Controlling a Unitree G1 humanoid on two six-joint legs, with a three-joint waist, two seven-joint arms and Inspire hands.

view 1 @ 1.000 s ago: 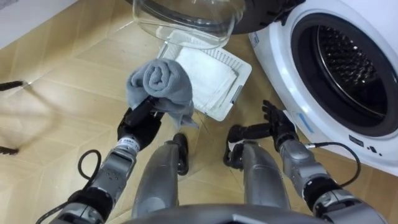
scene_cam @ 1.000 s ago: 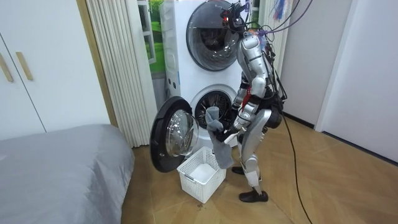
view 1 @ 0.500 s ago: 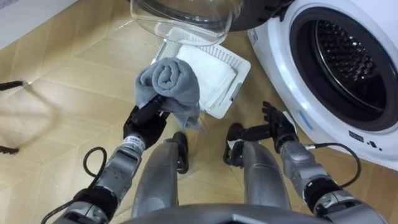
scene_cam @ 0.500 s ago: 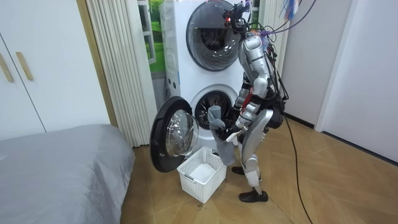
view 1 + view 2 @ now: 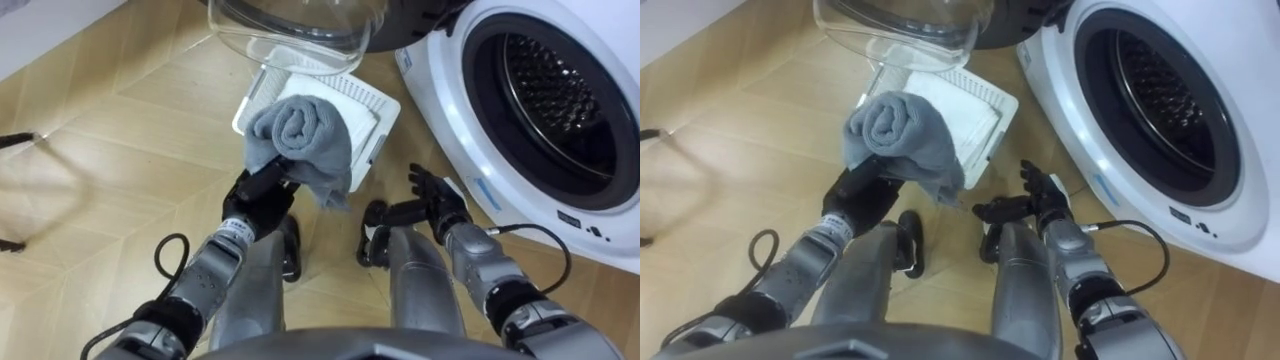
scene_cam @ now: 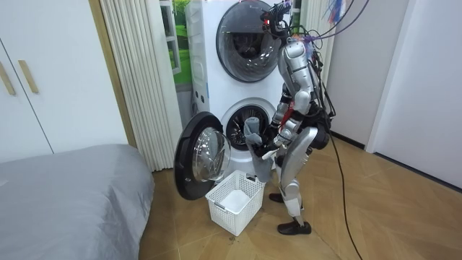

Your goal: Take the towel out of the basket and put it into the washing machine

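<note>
Fingers curled tight, the left hand holds the rolled grey towel up in front of the robot. And it has swung across: a second ago the towel hung over the left edge of the basket, now it sits nearer the basket's middle, closer to the washer. The right hand waits low by the knee with its fingers loosely spread and nothing in them; it has barely moved.

The count: one towel, one basket, one open door, and in the room view two machines, one stacked on the other, the upper machine closed.

The white basket stands on the floor under the towel, with something white lying flat inside; folded cloth or just its bottom, hard to tell. Beyond it the glass door hangs open. To the right the drum gapes, its perforated metal wall showing. In the room view the robot stands beside basket and lower washer, facing the opening.
</note>
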